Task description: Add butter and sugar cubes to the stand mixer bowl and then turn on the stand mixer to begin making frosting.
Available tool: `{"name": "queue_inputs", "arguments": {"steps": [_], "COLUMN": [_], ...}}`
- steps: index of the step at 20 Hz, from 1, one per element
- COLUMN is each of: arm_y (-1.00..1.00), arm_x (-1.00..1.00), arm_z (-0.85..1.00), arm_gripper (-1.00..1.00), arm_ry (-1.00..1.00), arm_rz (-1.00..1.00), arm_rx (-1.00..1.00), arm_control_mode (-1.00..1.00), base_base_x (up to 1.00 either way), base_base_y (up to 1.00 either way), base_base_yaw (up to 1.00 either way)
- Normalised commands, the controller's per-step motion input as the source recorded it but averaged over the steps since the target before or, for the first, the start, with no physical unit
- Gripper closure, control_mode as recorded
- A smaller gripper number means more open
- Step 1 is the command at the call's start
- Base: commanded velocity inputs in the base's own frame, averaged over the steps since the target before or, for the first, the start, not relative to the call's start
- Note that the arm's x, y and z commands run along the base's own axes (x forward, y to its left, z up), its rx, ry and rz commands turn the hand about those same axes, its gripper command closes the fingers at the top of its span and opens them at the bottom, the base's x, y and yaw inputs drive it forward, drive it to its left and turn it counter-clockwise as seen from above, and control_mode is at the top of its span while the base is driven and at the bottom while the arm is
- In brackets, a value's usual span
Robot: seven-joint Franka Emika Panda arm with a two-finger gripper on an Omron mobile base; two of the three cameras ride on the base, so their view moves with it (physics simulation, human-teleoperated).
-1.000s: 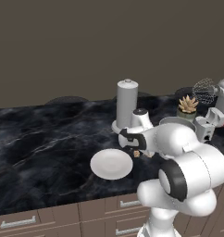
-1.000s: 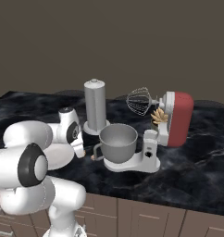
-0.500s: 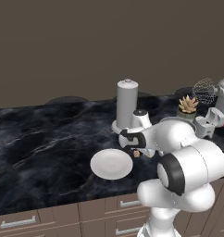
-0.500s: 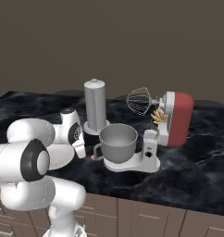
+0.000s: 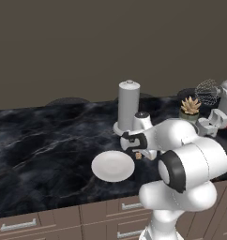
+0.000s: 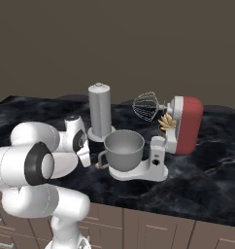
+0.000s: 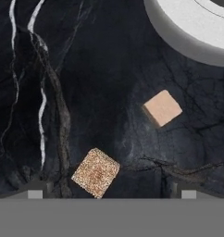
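Since the earlier frame almost nothing has moved; the hand stays low over the dark tabletop, fingers wide apart and holding nothing. In the hand view, two sugar cubes lie apart on the marble, one at center right, the other at lower left. The stand mixer bowl sits on the stand mixer, center right of the right base view.

Polished black marble counter; one grainy sugar cube (the other smooth); matt metal bowl.
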Motion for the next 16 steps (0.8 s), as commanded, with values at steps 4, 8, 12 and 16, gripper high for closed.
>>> {"name": "queue_inputs", "arguments": {"steps": [4,8,12,16], "arm_y": [0.0,-0.05,-0.01,0.0], "arm_x": [0.06,0.03,0.04,0.04], "arm_z": [-0.08,-0.01,-0.04,-0.05], "arm_gripper": [-1.0,-1.0,-1.0,-1.0], "arm_ry": [0.0,0.0,0.0,0.0], "arm_rz": [0.0,0.0,0.0,0.0], "arm_rx": [0.0,0.02,0.02,0.02], "arm_control_mode": [-1.0,-1.0,-1.0,-1.0], "base_base_x": [0.0,0.0,0.0,0.0], "base_base_y": [0.0,0.0,0.0,0.0], "base_base_yaw": [0.0,0.0,0.0,0.0]}}
